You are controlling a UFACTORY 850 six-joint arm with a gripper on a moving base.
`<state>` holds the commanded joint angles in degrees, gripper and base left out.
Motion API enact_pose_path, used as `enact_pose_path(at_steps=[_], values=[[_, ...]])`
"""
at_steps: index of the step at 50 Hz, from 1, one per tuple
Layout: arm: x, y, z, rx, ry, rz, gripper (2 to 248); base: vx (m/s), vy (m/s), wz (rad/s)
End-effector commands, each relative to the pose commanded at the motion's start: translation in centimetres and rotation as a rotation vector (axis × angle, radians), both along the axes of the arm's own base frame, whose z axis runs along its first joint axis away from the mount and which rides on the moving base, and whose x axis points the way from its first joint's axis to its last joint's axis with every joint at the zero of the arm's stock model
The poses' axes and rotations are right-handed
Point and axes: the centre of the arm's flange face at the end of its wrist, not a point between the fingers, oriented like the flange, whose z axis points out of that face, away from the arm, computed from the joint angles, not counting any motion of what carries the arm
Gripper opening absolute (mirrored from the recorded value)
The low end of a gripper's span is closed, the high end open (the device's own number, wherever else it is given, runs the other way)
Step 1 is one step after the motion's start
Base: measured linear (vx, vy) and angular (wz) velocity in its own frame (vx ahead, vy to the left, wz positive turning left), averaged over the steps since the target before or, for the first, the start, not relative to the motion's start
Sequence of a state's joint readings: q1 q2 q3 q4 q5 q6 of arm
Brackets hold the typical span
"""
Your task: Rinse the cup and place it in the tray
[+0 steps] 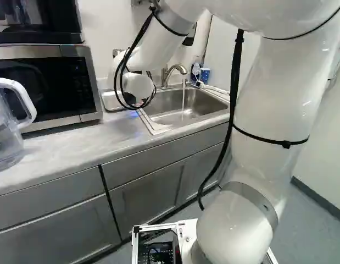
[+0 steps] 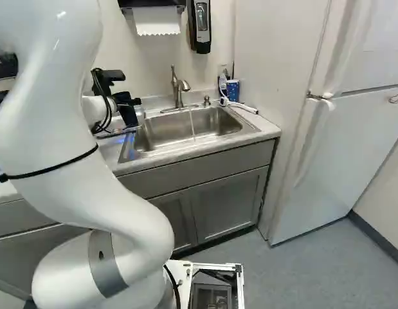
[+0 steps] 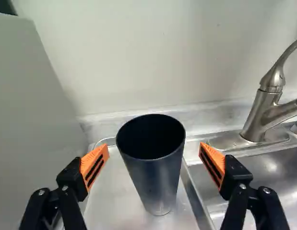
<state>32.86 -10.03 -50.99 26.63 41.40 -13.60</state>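
Standing released and spread wide, my gripper [image 3: 154, 148] flanked the cup [image 3: 155, 175] without touching, likely so I could withdraw without tipping it, upright in the tray [image 3: 112, 206] beside the sink [image 2: 170, 132].

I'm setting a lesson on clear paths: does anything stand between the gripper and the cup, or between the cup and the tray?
Nothing visible does. The cup stands in the tray; the open gripper's fingers frame it.

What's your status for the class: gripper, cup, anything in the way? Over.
Gripper open around cup, not gripping. Cup upright in tray. Nothing seen between pads and cup. Faucet running.
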Motion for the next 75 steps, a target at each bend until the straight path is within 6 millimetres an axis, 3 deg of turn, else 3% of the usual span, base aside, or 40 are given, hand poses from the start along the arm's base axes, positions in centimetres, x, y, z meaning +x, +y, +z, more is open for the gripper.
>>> enact_pose_path(at_steps=[75], values=[[-0.5,-0.9,8.4,0.048,-0.155,0.028,247,0.000,0.000,0.000]])
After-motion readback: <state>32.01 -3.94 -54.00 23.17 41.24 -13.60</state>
